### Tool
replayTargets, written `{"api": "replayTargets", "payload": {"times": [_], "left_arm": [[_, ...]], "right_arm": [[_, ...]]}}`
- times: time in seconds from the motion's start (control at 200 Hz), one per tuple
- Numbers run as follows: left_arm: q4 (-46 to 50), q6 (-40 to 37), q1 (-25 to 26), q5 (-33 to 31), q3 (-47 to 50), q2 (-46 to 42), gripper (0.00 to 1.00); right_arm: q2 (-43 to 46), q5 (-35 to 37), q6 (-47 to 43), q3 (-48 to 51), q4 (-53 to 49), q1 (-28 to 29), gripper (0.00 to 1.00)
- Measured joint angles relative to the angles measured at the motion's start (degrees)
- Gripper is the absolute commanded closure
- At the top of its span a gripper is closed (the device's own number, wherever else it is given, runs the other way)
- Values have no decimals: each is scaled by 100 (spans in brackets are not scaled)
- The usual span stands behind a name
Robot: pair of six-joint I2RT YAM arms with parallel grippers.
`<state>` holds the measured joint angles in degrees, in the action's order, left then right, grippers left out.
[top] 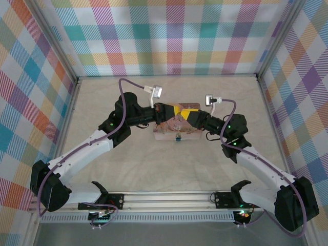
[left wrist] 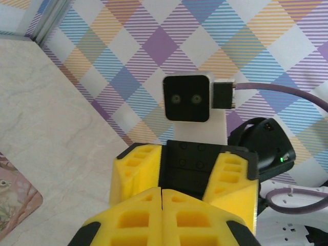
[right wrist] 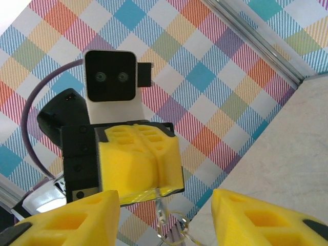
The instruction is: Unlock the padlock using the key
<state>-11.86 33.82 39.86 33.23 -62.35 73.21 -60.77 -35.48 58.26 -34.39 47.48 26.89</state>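
My left gripper (top: 171, 110) hangs over the pink tin (top: 164, 134), its yellow fingers pressed together (left wrist: 163, 193). In the right wrist view a thin silvery key (right wrist: 162, 207) with a wire ring (right wrist: 177, 229) hangs from those shut fingers (right wrist: 138, 154). My right gripper (top: 189, 116) faces the left one tip to tip. Its two fingers stand wide apart (right wrist: 164, 221) on either side of the key without touching it. The padlock (top: 178, 138) is a tiny bluish piece at the tin's near edge.
The pink tin's corner (left wrist: 13, 197) lies low at the left in the left wrist view. Checked walls (top: 169, 36) enclose the table on three sides. Both arms arch inward from the rail (top: 169, 197) at the near edge.
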Motion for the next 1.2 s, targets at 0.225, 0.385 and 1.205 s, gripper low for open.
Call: {"api": "replayTargets", "payload": {"times": [0.225, 0.385, 1.205], "left_arm": [[-37, 0, 33, -9, 0, 0, 100], [-39, 0, 42, -33, 0, 0, 100], [-63, 109, 59, -234, 0, 0, 100]], "right_arm": [[-48, -68, 92, -2, 63, 0, 68], [-70, -129, 114, -9, 101, 2, 64], [-103, -210, 68, -61, 68, 55, 97]]}}
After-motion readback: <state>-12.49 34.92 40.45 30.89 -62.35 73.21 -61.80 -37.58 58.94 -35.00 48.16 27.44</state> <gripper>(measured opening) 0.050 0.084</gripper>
